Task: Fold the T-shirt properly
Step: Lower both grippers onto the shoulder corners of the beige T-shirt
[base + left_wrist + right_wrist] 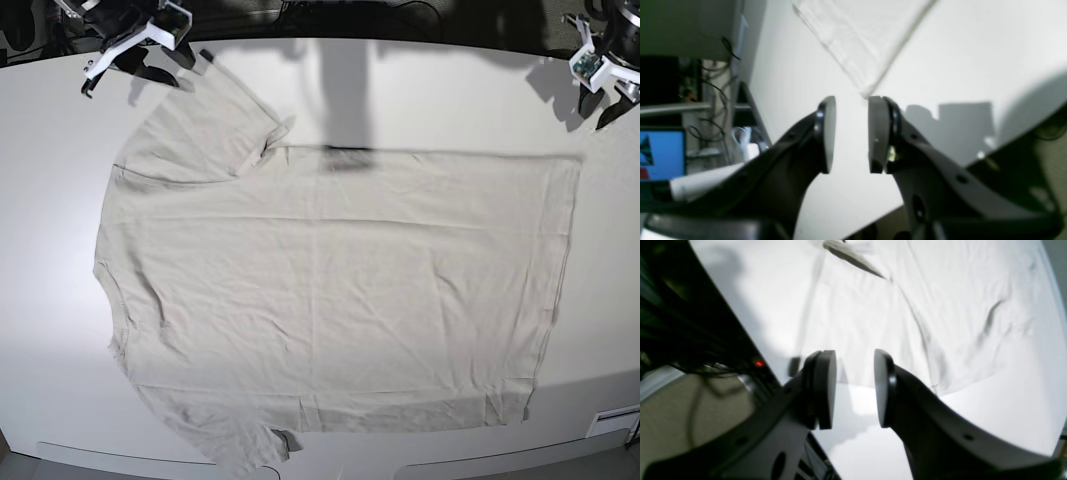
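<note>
The pale beige short-sleeved cotton T-shirt [330, 290] lay flat across most of the white table [420, 95], offering no raised obstacle. Bare tabletop ran as a broad strip along the 12 o'clock edge in the base view, a narrower band at 3 o'clock, and thin margins at 6 and 9 o'clock. Beyond the table's edge, the left wrist view showed dark hanging cables [715, 90] and a blue-lit screen [661, 153].

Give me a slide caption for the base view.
Beige T-shirt spread flat on white table, both arms moving at the far corners.
</note>
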